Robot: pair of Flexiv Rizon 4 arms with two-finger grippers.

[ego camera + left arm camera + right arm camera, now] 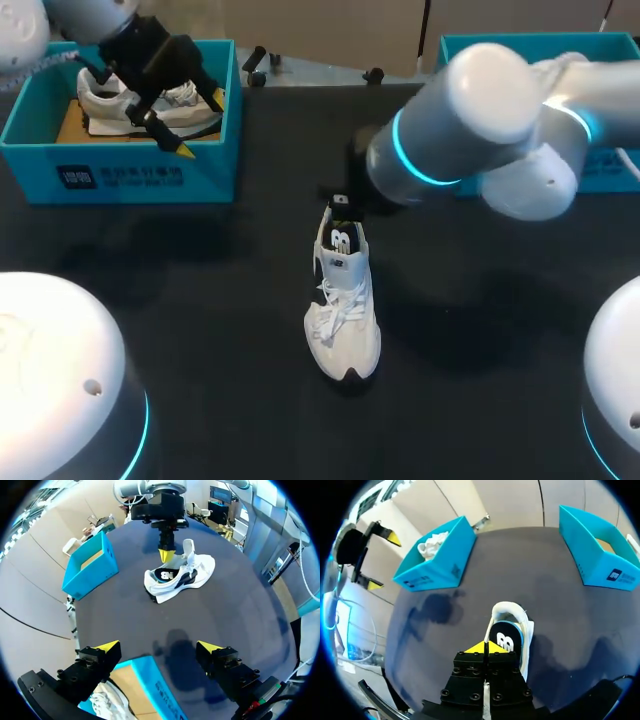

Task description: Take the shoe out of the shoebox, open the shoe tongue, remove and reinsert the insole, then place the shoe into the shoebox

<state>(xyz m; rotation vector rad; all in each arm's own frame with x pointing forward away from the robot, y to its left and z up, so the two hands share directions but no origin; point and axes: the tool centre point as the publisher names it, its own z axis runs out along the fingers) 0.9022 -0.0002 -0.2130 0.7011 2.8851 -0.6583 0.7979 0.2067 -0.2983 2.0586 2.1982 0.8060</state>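
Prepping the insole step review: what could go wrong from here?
1. The right hand is shut with its tips at the heel opening of the shoe, and nothing pins the shoe; a pull could drag or tip it.
2. The left hand hangs open over the left shoebox, above a second shoe; a descent may snag that one instead.

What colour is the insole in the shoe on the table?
Black with a white heel mark; the insole shows best in the right wrist view.
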